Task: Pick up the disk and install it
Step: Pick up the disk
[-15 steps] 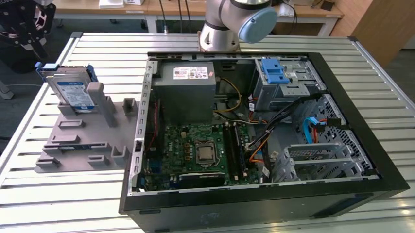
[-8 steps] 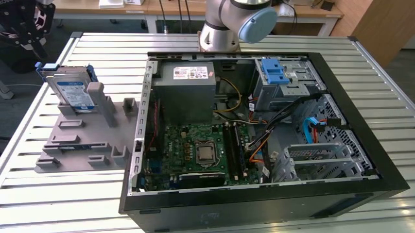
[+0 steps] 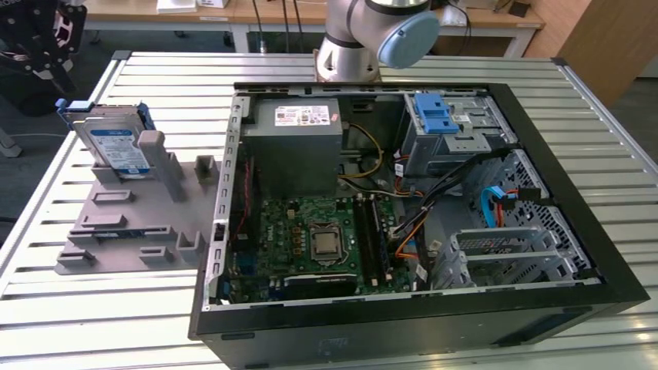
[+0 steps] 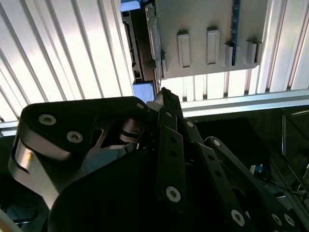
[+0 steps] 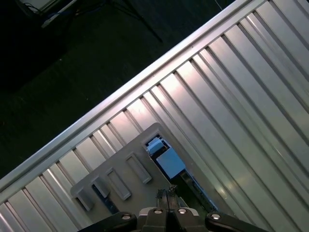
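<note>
The disk (image 3: pixel 113 145) stands on edge in a grey slotted holder (image 3: pixel 129 220) at the exterior view's left, its blue-and-white label facing the camera and blue rails along its edges. My gripper (image 3: pixel 46 46) hangs above and behind it, off the table's far left corner, apart from the disk. In the first wrist view the gripper (image 5: pixel 166 195) is shut with nothing between the fingers, and the disk's blue rail end (image 5: pixel 165 158) lies just beyond the tips. In the second wrist view the gripper (image 4: pixel 164 94) is over the table's edge, near the holder (image 4: pixel 207 29).
An open black computer case (image 3: pixel 586 266) lies on the slatted metal table (image 3: pixel 154 324), showing motherboard, grey power supply (image 3: pixel 296 146) and a drive cage with a blue latch (image 3: pixel 437 116). The arm's base (image 3: pixel 355 46) stands behind the case. Dark floor lies beyond the table's edge.
</note>
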{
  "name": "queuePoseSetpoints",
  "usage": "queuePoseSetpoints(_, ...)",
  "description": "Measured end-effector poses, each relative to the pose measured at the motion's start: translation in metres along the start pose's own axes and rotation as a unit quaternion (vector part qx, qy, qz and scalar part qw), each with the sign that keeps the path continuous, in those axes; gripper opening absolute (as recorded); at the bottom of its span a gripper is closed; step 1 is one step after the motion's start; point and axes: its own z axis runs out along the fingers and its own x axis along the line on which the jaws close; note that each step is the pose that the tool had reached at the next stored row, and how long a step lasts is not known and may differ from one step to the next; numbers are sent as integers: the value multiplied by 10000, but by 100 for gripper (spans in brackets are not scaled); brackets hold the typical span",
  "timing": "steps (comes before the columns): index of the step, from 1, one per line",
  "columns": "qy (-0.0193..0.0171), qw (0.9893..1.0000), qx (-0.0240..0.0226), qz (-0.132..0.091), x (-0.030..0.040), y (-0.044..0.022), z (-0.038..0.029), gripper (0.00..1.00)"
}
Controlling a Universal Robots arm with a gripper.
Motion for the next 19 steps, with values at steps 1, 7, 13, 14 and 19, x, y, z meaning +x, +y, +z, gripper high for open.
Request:
queuePoseSetpoints(1, 1, 10000, 0, -27, 0, 0, 0, 11)
queuePoseSetpoints(7, 9, 9997, -2, -232, 0, -1, 0, 11)
queuePoseSetpoints(13, 17, 9988, -2, -483, 0, -1, 0, 11)
queuePoseSetpoints(14, 19, 9985, -2, -540, 0, -1, 0, 11)
queuePoseSetpoints(19, 34, 9959, -5, -907, 0, -1, 1, 11)
